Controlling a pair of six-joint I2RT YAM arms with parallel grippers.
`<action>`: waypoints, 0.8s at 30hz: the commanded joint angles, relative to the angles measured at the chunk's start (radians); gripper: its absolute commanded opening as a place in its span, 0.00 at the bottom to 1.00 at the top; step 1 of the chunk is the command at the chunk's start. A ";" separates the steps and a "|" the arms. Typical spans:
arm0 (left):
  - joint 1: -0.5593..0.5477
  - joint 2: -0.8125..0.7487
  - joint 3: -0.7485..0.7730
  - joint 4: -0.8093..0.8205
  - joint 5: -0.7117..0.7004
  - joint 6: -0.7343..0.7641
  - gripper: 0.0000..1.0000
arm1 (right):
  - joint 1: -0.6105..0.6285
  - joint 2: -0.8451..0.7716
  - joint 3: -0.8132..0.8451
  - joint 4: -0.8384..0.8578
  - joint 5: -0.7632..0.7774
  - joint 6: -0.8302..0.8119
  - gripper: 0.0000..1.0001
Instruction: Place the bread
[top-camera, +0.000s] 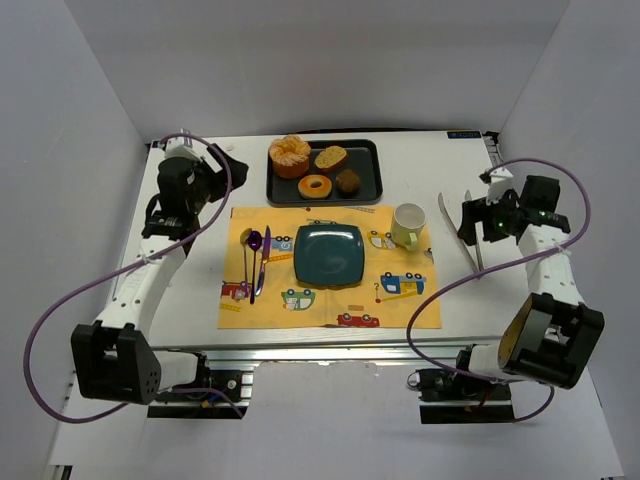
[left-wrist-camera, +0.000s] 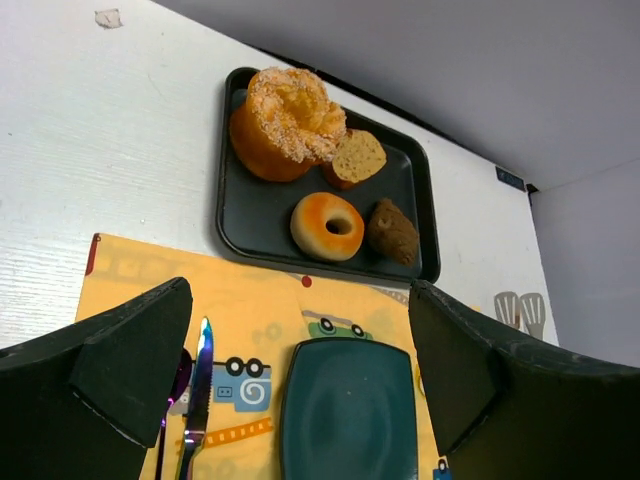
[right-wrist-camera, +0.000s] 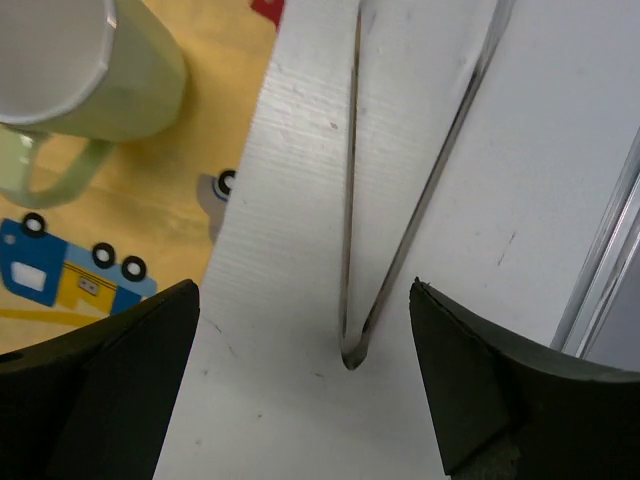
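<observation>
The bread (top-camera: 315, 186) (left-wrist-camera: 328, 226) is a small golden-brown ring lying at the front of a dark tray (top-camera: 372, 160) (left-wrist-camera: 256, 212) at the back of the table. A teal square plate (top-camera: 328, 253) (left-wrist-camera: 348, 415) sits on the yellow placemat (top-camera: 400, 300) in front of the tray. My left gripper (top-camera: 215, 172) (left-wrist-camera: 300, 370) hovers left of the tray, open and holding nothing. My right gripper (top-camera: 468, 222) (right-wrist-camera: 300, 380) is open above metal tongs (top-camera: 472, 240) (right-wrist-camera: 400, 200) at the right, its fingers apart from them.
On the tray with the ring are a large orange bun (top-camera: 290, 155), a sliced roll (top-camera: 331, 158) and a dark brown muffin (top-camera: 348, 181). A pale green mug (top-camera: 408, 225) (right-wrist-camera: 90, 80) stands right of the plate. A knife (left-wrist-camera: 196, 400) and spoon (top-camera: 253, 250) lie to its left.
</observation>
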 joint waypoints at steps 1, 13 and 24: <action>0.004 -0.112 -0.006 0.022 -0.026 -0.050 0.98 | 0.022 0.045 -0.051 0.147 0.199 0.003 0.89; 0.004 -0.195 -0.075 -0.046 -0.054 -0.063 0.98 | 0.043 0.378 0.041 0.204 0.206 0.026 0.77; 0.004 -0.206 -0.087 -0.056 -0.043 -0.042 0.98 | 0.079 0.514 0.045 0.257 0.265 0.040 0.44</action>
